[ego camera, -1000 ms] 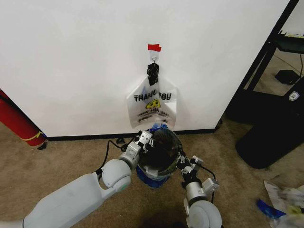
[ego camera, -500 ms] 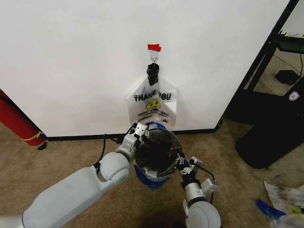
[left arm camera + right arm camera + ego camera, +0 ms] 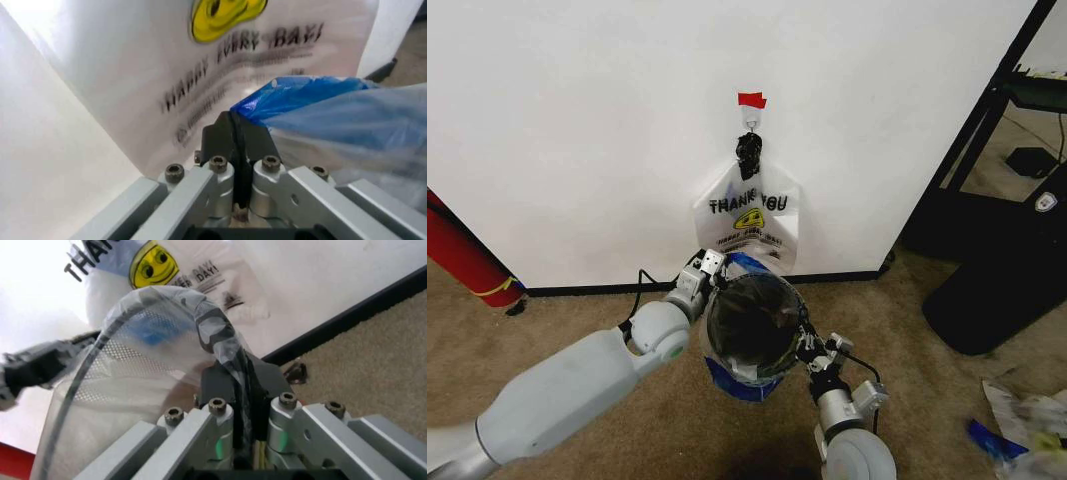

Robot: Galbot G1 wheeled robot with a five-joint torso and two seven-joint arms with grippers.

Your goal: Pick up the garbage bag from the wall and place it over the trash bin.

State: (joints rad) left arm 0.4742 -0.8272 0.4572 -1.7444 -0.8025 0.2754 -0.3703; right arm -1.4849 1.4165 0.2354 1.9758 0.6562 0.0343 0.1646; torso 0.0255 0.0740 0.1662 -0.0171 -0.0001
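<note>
The left hand point(image 3: 235, 131) is clamped on the blue edge of the garbage bag point(image 3: 313, 107). Just behind hangs a second printed bag point(image 3: 220, 60), smiley-marked, against the wall point(image 3: 47, 165).

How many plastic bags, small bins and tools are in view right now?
Plastic bags: 2 (hanging bag, garbage bag)
Small bins: 1 (trash bin)
Tools: 2 (left tool, right tool), both shut on the garbage bag
Total: 5

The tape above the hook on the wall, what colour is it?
Red. The tape shows best in the head view.
</note>
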